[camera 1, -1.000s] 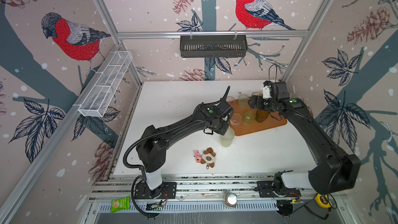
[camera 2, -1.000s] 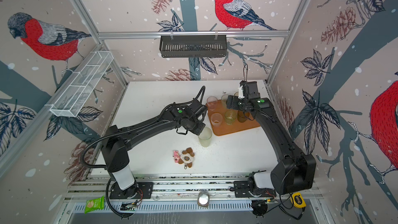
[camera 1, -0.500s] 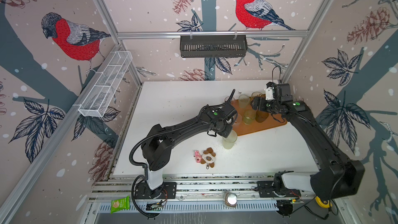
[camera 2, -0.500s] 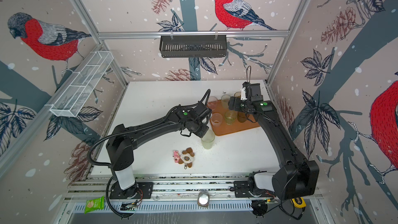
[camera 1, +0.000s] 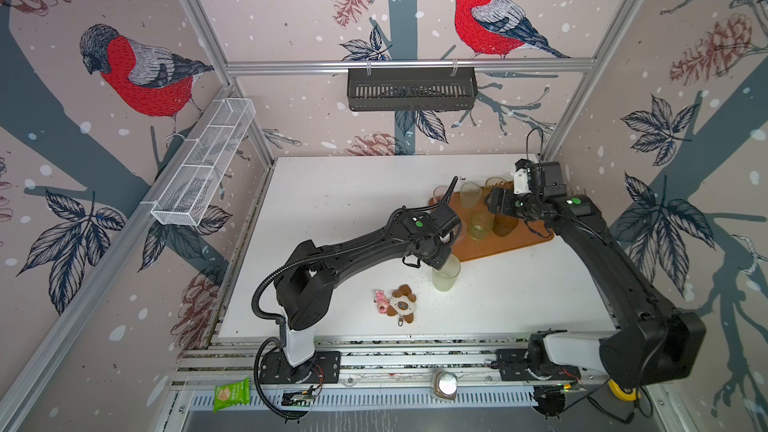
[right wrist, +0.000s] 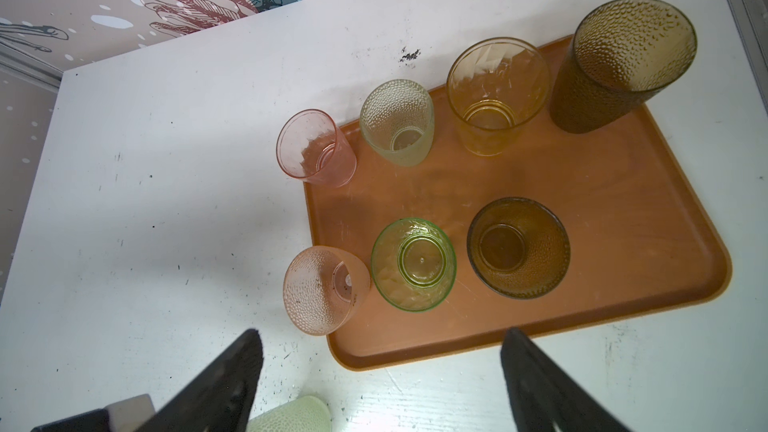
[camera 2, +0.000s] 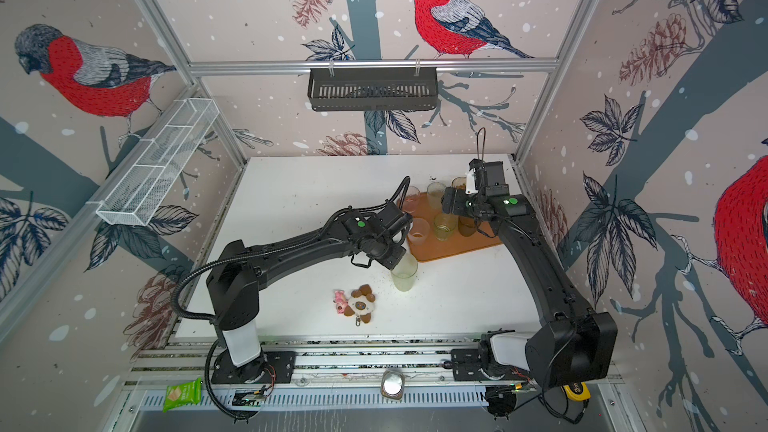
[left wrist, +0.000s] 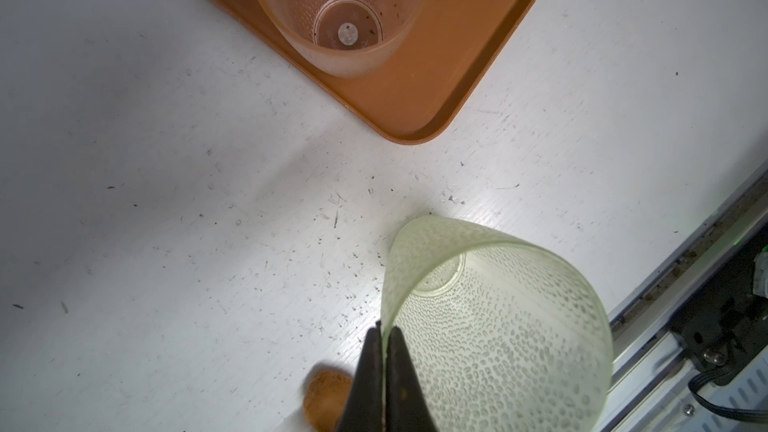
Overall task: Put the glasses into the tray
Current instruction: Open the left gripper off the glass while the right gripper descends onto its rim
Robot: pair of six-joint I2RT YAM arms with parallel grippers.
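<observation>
The pale green glass (camera 1: 445, 278) was nearly upright just outside the tray's (camera 1: 498, 245) near corner. Our left gripper (left wrist: 384, 338) pinched its rim tight, the tray just ahead. Our right gripper (right wrist: 381, 332) hung wide open, empty, above the tray.

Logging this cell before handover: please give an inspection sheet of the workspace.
Surface: white table, speckled with dark crumbs.
Job's things: seven glasses on the tray; pale green glass off it.
Clutter: plush keychain on table; snack packet by the rail.
Grippers: left gripper shut on pale green glass's wall; right gripper open above tray.
Cables: black hose loops along left arm.
Surroundings: black basket and white mesh basket on walls.
</observation>
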